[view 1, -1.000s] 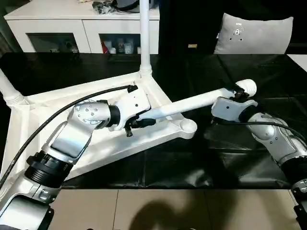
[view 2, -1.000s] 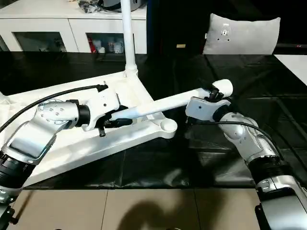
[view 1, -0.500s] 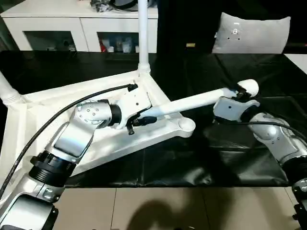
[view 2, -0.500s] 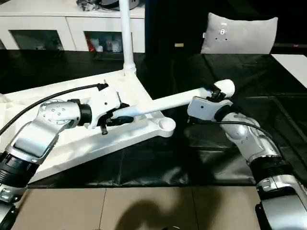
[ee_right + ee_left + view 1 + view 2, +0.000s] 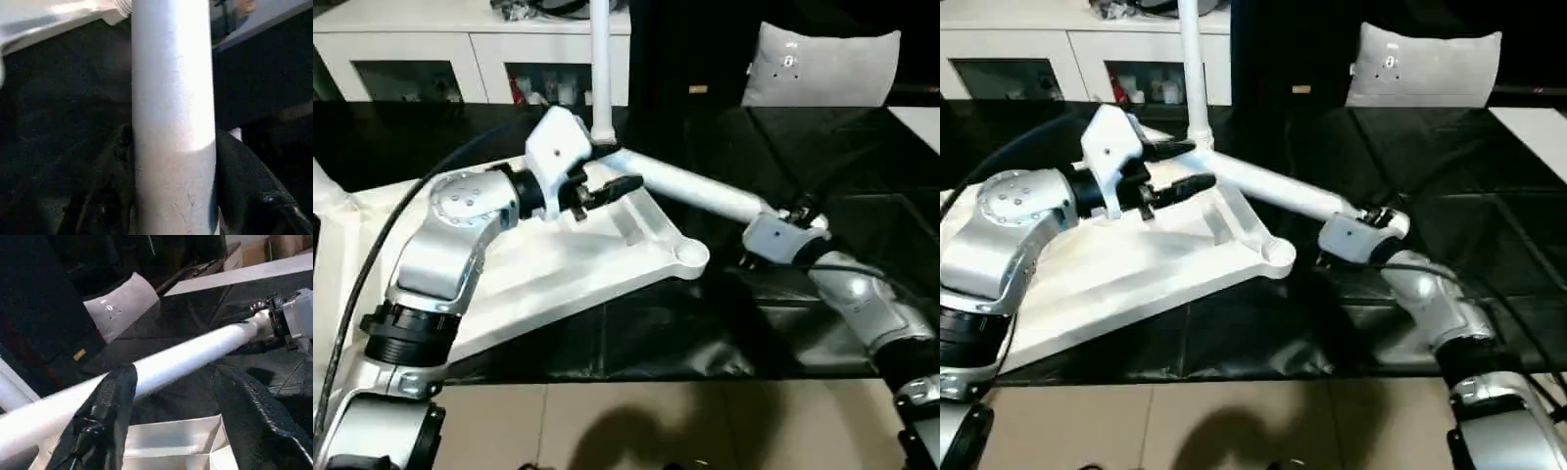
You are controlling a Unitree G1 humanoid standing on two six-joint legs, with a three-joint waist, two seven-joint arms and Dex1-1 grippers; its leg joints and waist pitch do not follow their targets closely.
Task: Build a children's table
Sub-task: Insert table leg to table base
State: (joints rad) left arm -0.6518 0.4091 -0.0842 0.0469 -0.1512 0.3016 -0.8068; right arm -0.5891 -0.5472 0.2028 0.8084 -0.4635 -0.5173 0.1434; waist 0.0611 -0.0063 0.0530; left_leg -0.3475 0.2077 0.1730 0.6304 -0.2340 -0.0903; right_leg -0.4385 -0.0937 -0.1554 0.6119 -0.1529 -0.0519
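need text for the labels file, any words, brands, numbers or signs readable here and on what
No text can be read.
Grey cushion: a small white mark, too small to read.
Small orange tag on the dark wall behind the table: too blurred to read.
Tabletop, leg, cabinet: no markings visible.

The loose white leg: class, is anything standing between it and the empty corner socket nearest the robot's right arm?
Nothing visible does. The loose leg, gripped at one end by the right pincer and passing beyond the tips of the left pincer's fingers, crosses above the tabletop. The empty socket lies open below it, uncovered.
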